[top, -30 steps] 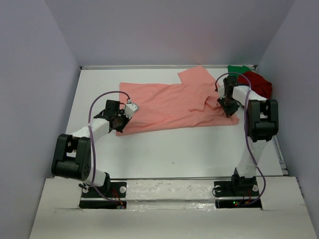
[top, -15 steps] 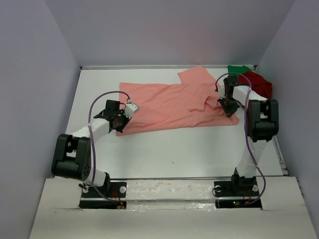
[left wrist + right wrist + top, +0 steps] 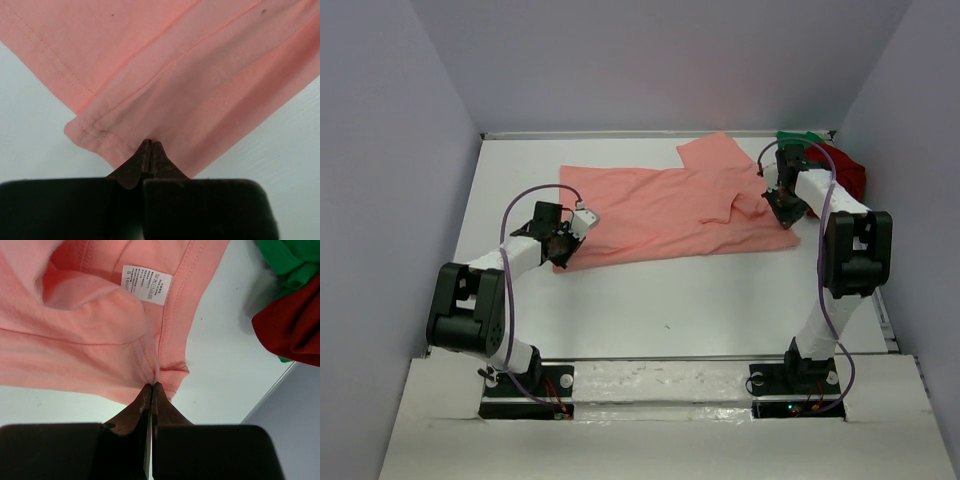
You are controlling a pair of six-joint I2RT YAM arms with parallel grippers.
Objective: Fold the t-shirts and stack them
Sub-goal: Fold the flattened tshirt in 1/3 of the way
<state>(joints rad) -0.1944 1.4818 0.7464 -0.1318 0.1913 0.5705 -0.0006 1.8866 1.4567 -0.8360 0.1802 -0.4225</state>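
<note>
Pink shirt: the pink shirt (image 3: 660, 210) lies spread across the far half of the table (image 3: 670, 300), neck end to the right.
Other shirts: the red shirt (image 3: 840, 172) and green shirt (image 3: 796, 139) are bunched in the far right corner, just beside the pink one.
Left gripper: my left gripper (image 3: 151, 145) has its fingers pressed together on the near left hem corner.
Right gripper: my right gripper (image 3: 151, 386) is pinched closed on the cloth edge beside the collar.
Handling: I judge the cloth light and limp. It should sag between my two pinches and drag on the table. The stitched hem and seams look like the firmest places to hold.
Views: overhead gives me the whole outline and a flap turned over near the neck, but not the finger gap. The wrist views show both bites. Only the right wrist shows the white label (image 3: 147, 284).
</note>
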